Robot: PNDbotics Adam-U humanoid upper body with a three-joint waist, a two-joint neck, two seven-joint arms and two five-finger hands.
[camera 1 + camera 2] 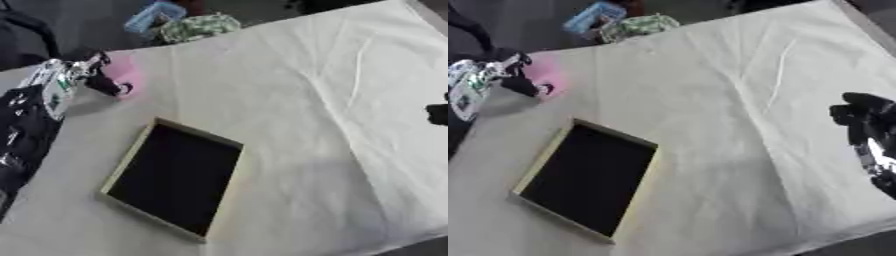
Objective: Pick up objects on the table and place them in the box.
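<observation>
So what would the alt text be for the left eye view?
The robot's left hand reaches from the left to a pink object near the far left of a white-clothed table. A shallow, dark-lined box lies nearer, with nothing visible inside. A dark bit of the right hand shows at the right edge.

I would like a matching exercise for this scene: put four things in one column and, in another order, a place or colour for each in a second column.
Things:
1. box
2. pink object
3. left hand
4. right hand

Descriptions:
a. at the pink object, far left of the table
b. pale frame, dark inside, nothing in it
c. right edge of the table, touching nothing
d. far left of the white cloth

Pairs: 1-b, 2-d, 3-a, 4-c
</observation>
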